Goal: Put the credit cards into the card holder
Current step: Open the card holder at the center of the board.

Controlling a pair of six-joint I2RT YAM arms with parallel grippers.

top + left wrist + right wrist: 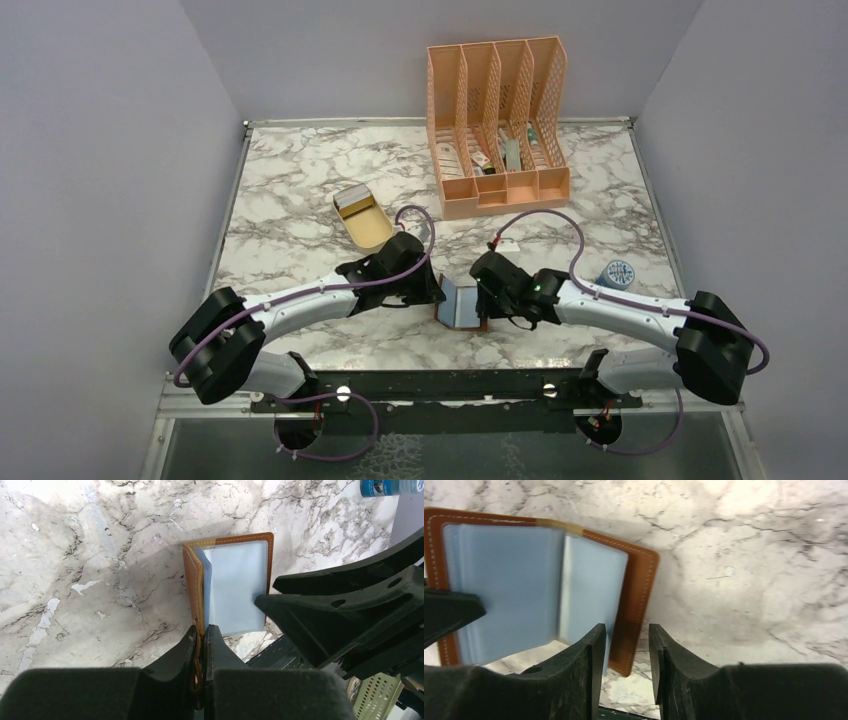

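My left jaws pinch the small brown leather card holder [235, 587] open on the counter [100, 555]; right jaws, half-spread and empty, likely turn the clear sleeves next.

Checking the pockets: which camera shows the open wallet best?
Left wrist view: the wallet is open, sharp and nearly whole, the left gripper pinching one cover. The right wrist view shows it blurred and partly hidden; the top view shows it tiny.

The card holder [514, 580] is blurred in the right wrist view; contents of the organiser [505, 190] cannot be made out.
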